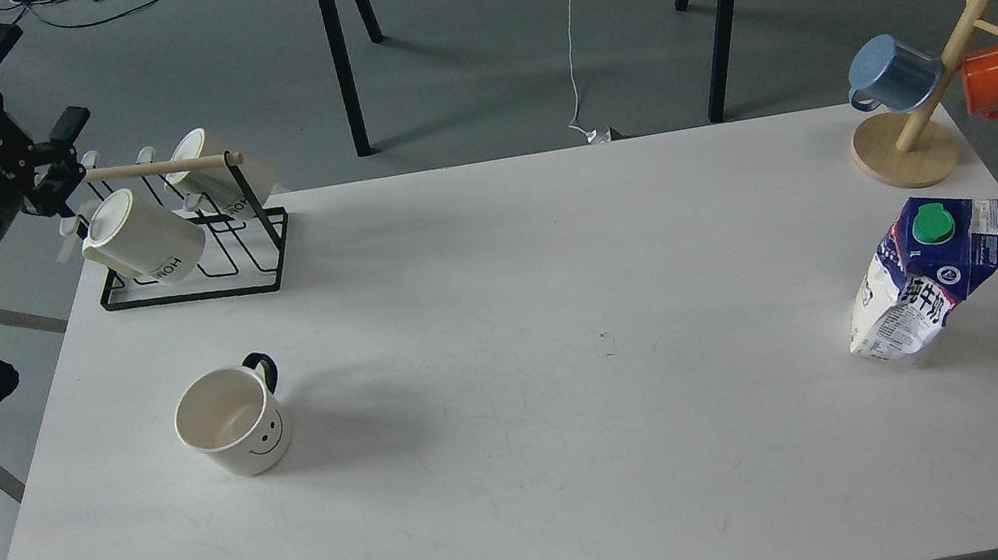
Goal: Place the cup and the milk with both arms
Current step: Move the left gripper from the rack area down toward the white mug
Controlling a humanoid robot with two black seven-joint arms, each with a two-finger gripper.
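The white ceramic smiley mug (233, 421) stands near-left on the white table (535, 497); the dented blue-and-white milk carton (926, 276) stands right. The left gripper (49, 163) – fingers spread, empty – should first move across toward the mug; the right gripper is at the top right, beside the orange mug.

Grey floor (474, 71) — black trestle legs (339, 53), white cable (575, 54) trailing.

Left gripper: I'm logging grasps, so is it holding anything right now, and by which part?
Nothing. The left gripper hangs empty by the mug rack; the cup stands alone on the table.
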